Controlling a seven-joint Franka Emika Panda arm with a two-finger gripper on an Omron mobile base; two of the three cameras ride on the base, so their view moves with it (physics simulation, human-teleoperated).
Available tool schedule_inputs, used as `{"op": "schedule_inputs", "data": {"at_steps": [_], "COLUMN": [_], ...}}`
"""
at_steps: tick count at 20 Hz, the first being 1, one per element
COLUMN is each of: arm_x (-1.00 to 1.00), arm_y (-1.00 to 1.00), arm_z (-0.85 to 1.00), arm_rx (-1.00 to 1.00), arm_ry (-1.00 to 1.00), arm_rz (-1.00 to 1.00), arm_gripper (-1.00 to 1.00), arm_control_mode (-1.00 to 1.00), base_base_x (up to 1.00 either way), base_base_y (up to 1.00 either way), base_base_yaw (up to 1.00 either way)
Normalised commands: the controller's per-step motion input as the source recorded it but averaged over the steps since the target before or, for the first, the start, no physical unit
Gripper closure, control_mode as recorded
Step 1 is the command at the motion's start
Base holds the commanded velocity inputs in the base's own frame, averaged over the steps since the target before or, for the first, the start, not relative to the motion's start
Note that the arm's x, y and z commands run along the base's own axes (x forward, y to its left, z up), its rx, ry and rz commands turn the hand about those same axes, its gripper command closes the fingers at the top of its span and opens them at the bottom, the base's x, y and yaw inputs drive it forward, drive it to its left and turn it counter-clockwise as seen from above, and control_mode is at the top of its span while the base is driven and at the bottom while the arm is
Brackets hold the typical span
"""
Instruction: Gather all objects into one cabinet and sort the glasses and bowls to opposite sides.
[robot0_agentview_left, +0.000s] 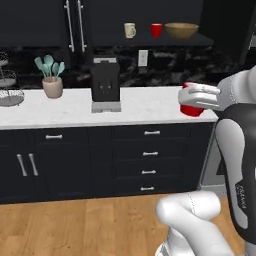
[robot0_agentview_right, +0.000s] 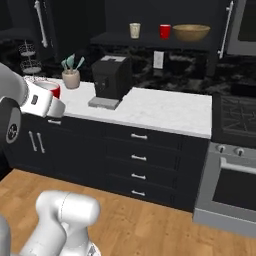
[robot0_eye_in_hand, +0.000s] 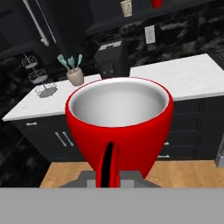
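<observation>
The pincer (robot0_agentview_left: 192, 97) was clamped on a small glossy red cup (robot0_eye_in_hand: 119, 127) with a pale inside, holding it upright in the air above the floor in front of the white stone desk (robot0_agentview_left: 145, 107). Far up in the open black wall cabinet (robot0_agentview_right: 150, 41), a cream handled mug (robot0_agentview_left: 130, 30), a second small red cup (robot0_agentview_left: 156, 30) and a wide brown wooden bowl (robot0_agentview_left: 181, 30) stood in a row, left to right.

Glossy red cup (robot0_eye_in_hand: 118, 127), wooden bowl (robot0_agentview_left: 181, 30)
</observation>
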Motion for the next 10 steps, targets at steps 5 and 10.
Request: {"op": "schedule_inputs", "data": {"at_steps": [5,10], "arm_x": [0.00,0.00], "arm_y": [0.00,0.00], "arm_z": [0.00,0.00], "arm_rx": [0.00,0.00], "arm_ry": [0.00,0.00], "arm_rz": [0.00,0.00], "arm_gripper": [1.00,1.00], "arm_control_mode": [1.00,1.00], "base_base_x": [0.91,0.77], "base_base_y": [0.36,-0.33], "base_base_yaw": [-0.02,0.00]}}
